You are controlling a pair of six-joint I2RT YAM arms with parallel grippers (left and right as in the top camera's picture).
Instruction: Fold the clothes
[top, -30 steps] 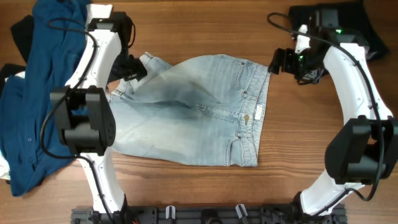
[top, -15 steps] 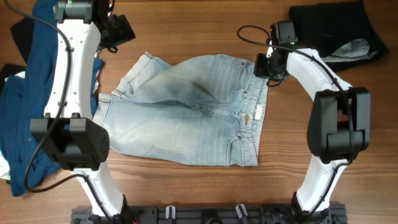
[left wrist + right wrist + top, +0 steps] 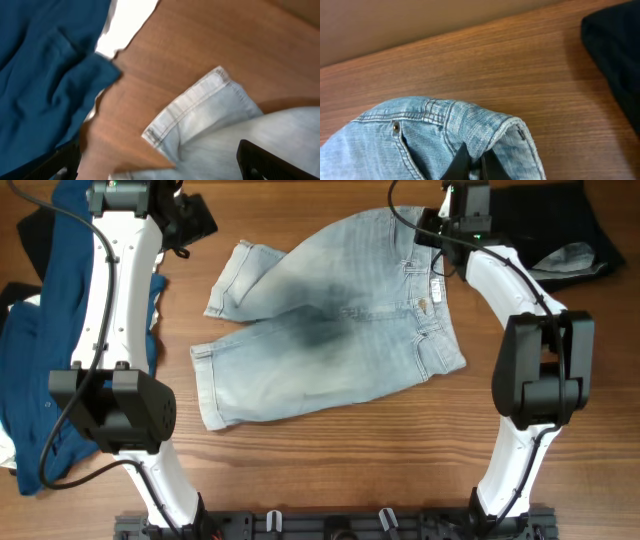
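Observation:
The clothes, light-blue faded jeans (image 3: 340,330), lie spread and slanted across the middle of the table, waistband to the right and leg hems to the left. My right gripper (image 3: 428,232) is at the far edge, shut on the waistband's top corner. The right wrist view shows the denim waistband (image 3: 470,125) pinched up into a fold between the black fingers of the right gripper (image 3: 477,165). My left gripper (image 3: 192,222) hovers open at the far left, apart from the jeans. In the left wrist view, a leg hem (image 3: 200,110) lies below the left gripper (image 3: 160,156), whose jaws hold nothing.
A dark blue shirt (image 3: 60,330) is heaped along the left edge, also visible as the dark blue shirt (image 3: 45,75) under the left wrist. A black garment (image 3: 540,220) with a grey patch (image 3: 572,258) lies at the far right corner, close to the right gripper.
My right gripper closed on the waistband and pulled it toward the far edge, swinging the jeans round. The left arm rose from the leg and withdrew to the far left.

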